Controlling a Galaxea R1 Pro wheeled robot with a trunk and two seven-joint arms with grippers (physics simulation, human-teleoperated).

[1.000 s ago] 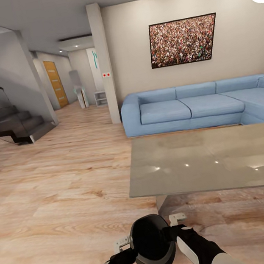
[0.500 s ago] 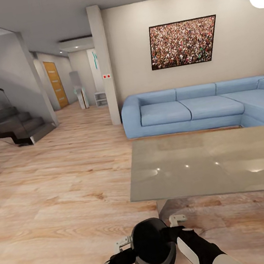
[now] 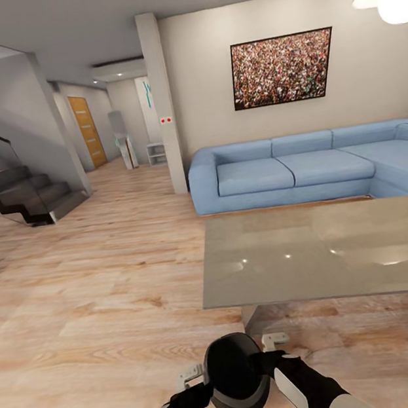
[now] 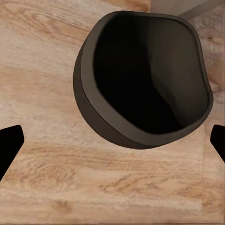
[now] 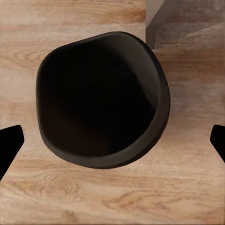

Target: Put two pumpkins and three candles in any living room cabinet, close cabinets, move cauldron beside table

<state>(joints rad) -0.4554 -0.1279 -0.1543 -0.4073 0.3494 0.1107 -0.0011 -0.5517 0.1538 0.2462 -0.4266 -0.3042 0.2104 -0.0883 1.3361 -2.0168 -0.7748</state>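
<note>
The cauldron (image 3: 236, 374), a black round pot with an open mouth, sits low at the front of the head view between my two arms. My left gripper (image 3: 190, 374) is at its left side and my right gripper (image 3: 274, 339) at its right side. In the left wrist view the cauldron (image 4: 143, 77) lies beyond the widely spread dark fingertips (image 4: 9, 143). The right wrist view looks into the cauldron (image 5: 101, 98) in the same way, with both jaws far apart. The grey glossy table (image 3: 324, 250) stands just ahead and to the right. Pumpkins, candles and cabinet are out of view.
A blue corner sofa (image 3: 305, 170) runs along the back wall behind the table. A pillar (image 3: 162, 105) stands left of it, and dark stairs (image 3: 16, 192) rise at far left. Wood floor (image 3: 91, 282) stretches left towards a hallway with an orange door (image 3: 87, 130).
The whole head view has shifted a little, so the camera moved. The cauldron and both grippers hold the same place in the picture.
</note>
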